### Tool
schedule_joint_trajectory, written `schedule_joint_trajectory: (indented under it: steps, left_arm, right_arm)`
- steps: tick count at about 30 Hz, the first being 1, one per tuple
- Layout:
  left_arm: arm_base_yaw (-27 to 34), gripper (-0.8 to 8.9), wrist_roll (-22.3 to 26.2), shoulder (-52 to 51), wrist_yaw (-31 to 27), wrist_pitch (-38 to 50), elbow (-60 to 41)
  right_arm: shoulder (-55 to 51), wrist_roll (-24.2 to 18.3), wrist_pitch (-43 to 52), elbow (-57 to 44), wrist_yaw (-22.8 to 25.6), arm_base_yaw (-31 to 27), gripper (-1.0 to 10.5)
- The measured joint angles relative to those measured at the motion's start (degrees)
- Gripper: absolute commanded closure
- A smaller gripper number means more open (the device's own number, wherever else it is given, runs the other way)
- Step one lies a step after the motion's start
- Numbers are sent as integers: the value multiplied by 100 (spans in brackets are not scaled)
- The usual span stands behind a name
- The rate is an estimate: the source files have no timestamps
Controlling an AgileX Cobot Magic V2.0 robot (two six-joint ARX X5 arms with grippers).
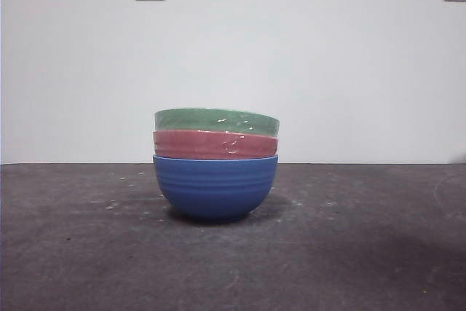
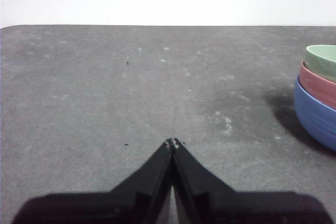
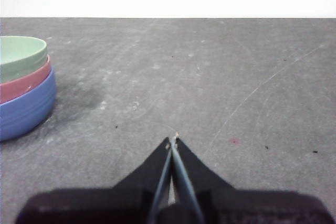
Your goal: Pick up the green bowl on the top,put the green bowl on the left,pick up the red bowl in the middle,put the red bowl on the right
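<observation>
Nothing lifted yet: the sage-green ribbed round bowl (image 1: 216,121) tops the stack, nested in the dusty-red ribbed bowl (image 1: 215,144), itself inside a blue ribbed bowl (image 1: 215,186), mid dark grey surface (image 1: 364,253). Left end effector (image 2: 172,142) and right end effector (image 3: 173,140) wait beside it, jaws pressed together. Next, spread one over the green rim; nothing blocks.

A dark grey table (image 1: 87,253), scuffed and flecked with pale specks and thin scratches, carries everything. Only the blue bowl (image 1: 215,187) stands directly on it, near the middle in the front view, with a soft shadow spreading on the tabletop toward 3 o'clock of its base. In the right wrist view a long pale scratch (image 3: 262,85) runs across the surface, and a small reddish spot (image 3: 234,141) lies well apart from the bowl.
</observation>
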Motion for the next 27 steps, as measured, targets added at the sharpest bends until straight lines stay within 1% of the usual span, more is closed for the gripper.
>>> schedule_joint_trajectory:
  steps: [2, 5, 8, 10, 13, 16, 21, 27]
  left_arm:
    - [0, 817, -2, 0, 9, 0, 0]
    - [0, 817, -195, 0, 153, 7, 0]
    - [0, 817, -702, 0, 581, 35, 0]
    - [0, 817, -1139, 0, 949, 52, 0]
    - [0, 817, -1661, 0, 1399, 74, 0]
    - [0, 820, -1952, 0, 1506, 90, 0]
    - [0, 820, -2249, 2, 1504, 144, 4]
    - [0, 820, -2400, 273, 1504, -179, 564]
  right_arm:
    - [0, 107, 0, 0, -4, 0, 943]
    - [0, 490, 0, 0, -4, 0, 943]
    - [0, 1139, 0, 0, -4, 0, 944]
    - [0, 1646, 0, 0, -4, 0, 944]
    - [-2, 2114, 0, 0, -4, 0, 945]
    - [0, 2297, 0, 0, -7, 0, 950]
    - [42, 2393, -131, 57, -9, 0, 957]
    - [457, 2435, -264, 776, -9, 0, 957]
